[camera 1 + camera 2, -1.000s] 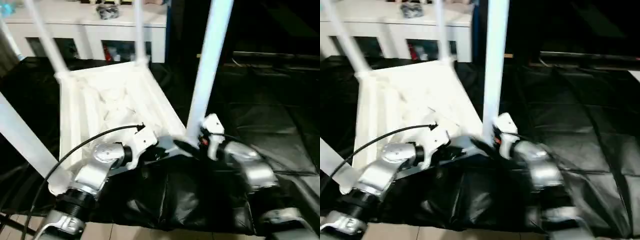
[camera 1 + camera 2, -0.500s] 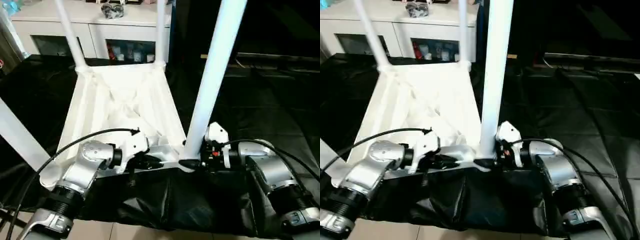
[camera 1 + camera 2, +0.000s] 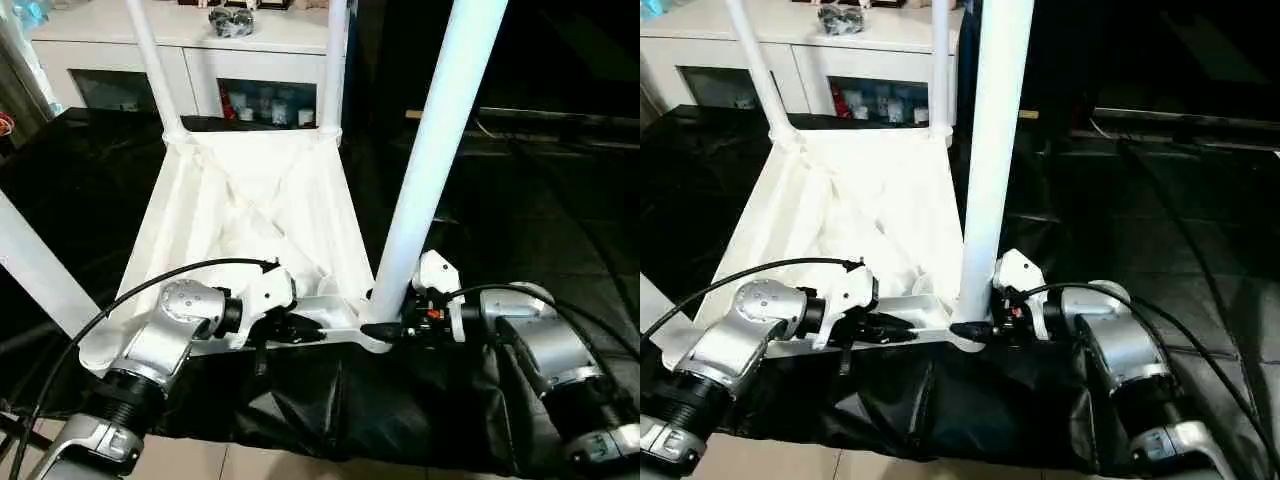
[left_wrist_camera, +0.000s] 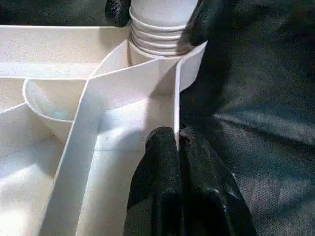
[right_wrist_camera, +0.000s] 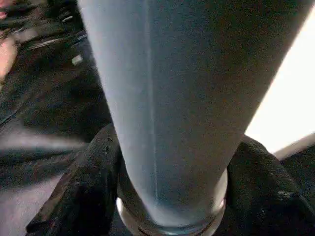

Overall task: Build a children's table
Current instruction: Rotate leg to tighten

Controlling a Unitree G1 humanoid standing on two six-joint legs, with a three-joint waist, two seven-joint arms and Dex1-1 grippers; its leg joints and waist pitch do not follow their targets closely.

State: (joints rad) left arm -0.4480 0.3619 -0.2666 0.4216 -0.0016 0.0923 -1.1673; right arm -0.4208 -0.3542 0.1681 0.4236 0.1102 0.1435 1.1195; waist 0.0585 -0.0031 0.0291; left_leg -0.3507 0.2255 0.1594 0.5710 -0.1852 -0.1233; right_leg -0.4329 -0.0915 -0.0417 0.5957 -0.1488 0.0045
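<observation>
The children's table lies upside down on the black cloth, its ribbed white tabletop (image 3: 250,210) facing up. Four white legs stand in its corner sockets: two far ones (image 3: 150,60) (image 3: 335,60), a near left one (image 3: 35,270) and a thick near right one (image 3: 430,170). My left gripper (image 3: 300,328) is shut on the tabletop's thin near rim wall (image 4: 176,98), close to the near right socket. My right gripper (image 3: 385,328) is shut on the base of the near right leg (image 5: 167,98), one black finger (image 5: 93,182) pressed against each side just above the socket.
A white cabinet (image 3: 200,40) with glass doors stands behind the work table. Black cloth (image 3: 530,200) covers the table to the right and hangs over its near edge (image 3: 330,410). A black cable (image 3: 150,290) loops over my left forearm.
The head view has tilted and steadied. My right gripper's fingers have closed in on the near right leg's base. The left gripper still pinches the rim.
</observation>
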